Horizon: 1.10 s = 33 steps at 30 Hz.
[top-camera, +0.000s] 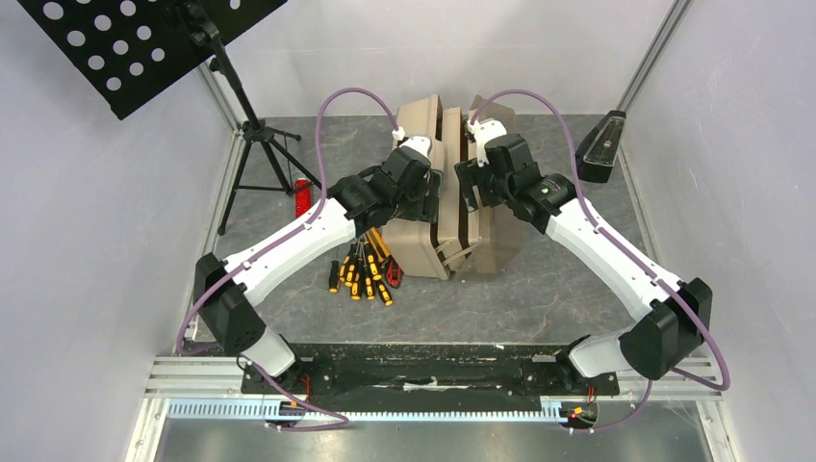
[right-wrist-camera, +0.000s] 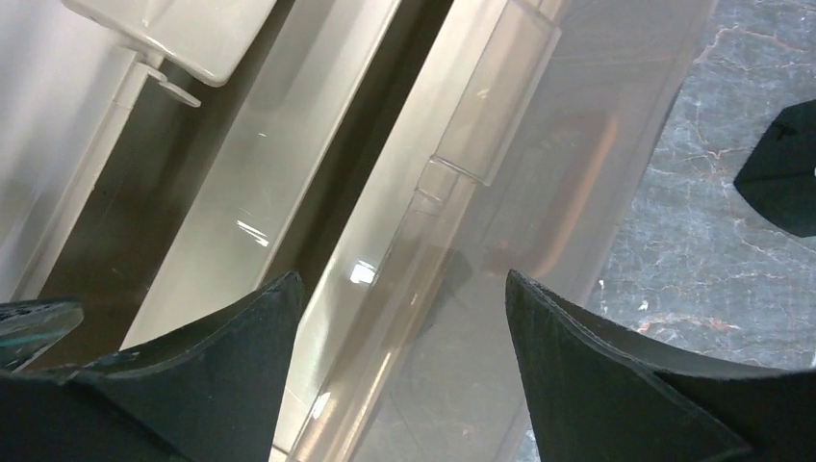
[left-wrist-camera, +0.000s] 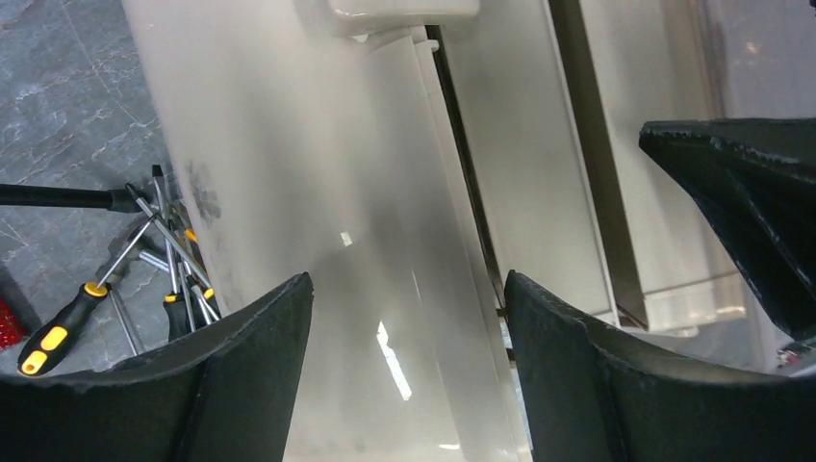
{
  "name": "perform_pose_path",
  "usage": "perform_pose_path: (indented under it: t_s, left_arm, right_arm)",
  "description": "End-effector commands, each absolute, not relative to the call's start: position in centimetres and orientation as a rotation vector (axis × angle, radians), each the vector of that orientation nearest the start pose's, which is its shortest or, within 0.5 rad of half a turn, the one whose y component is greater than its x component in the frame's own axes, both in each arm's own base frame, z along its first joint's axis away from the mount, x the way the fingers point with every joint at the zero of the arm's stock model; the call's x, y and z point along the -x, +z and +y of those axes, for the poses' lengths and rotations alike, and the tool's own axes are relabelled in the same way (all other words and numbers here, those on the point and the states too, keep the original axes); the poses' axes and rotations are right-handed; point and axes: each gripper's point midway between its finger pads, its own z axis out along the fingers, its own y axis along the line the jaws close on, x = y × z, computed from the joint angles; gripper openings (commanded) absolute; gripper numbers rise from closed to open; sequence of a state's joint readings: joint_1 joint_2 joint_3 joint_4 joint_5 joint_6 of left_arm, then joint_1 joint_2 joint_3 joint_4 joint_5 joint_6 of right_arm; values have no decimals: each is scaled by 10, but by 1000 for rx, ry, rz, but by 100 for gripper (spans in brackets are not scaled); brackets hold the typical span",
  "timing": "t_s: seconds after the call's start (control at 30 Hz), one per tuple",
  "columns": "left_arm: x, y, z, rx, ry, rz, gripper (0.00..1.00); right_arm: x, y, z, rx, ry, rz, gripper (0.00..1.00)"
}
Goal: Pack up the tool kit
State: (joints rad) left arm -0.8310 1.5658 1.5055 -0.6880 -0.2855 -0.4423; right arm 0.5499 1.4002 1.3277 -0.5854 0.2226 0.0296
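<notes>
The big tan-brown toolbox [top-camera: 419, 245] sits in the middle of the grey bench [top-camera: 558, 289]. Both arms reach in to its top from either side.

The left end effector [top-camera: 433, 195] is over the left half of the box. In the left wrist view its two black fingers [left-wrist-camera: 241, 385] are spread wide. The smooth tan side of the box fills the gap under them, and nothing is pinched. The pale handle [left-wrist-camera: 385, 14] is at the top of that view, past the fingertips.

The right end effector [top-camera: 467, 188] is over the right half, close to the left one. Its fingers [right-wrist-camera: 616, 385] are spread wide too and pinch nothing. Under them lie a see-through part of the box and a dark slot beside it.

A pile of yellow-and-black screwdrivers [top-camera: 364, 271] lies on the bench, just beside the left side of the box and under the left arm. They are not in the box. A red thing [top-camera: 303, 197] lies farther left, by the legs of the black music stand [top-camera: 144, 38].
</notes>
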Motion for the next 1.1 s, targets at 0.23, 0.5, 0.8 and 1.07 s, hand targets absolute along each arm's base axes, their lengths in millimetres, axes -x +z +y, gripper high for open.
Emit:
perform_pose_path:
  t_s: [0.23, 0.5, 0.8, 1.07]
  left_arm:
    - [-327, 241, -286, -264, -254, 2223, 57]
    - [-333, 243, -289, -192, -366, 2228, 26]
    - [-339, 230, -291, -82, -549, 2263, 20]
    - [-338, 209, -276, 3, -578, 2287, 25]
  right_arm:
    - [-366, 238, 134, 351, -210, 2163, 75]
    - [-365, 247, 99, 294, -295, 2150, 68]
    - [-364, 235, 58, 239, -383, 2190, 67]
    - [-365, 221, 53, 279, -416, 2222, 59]
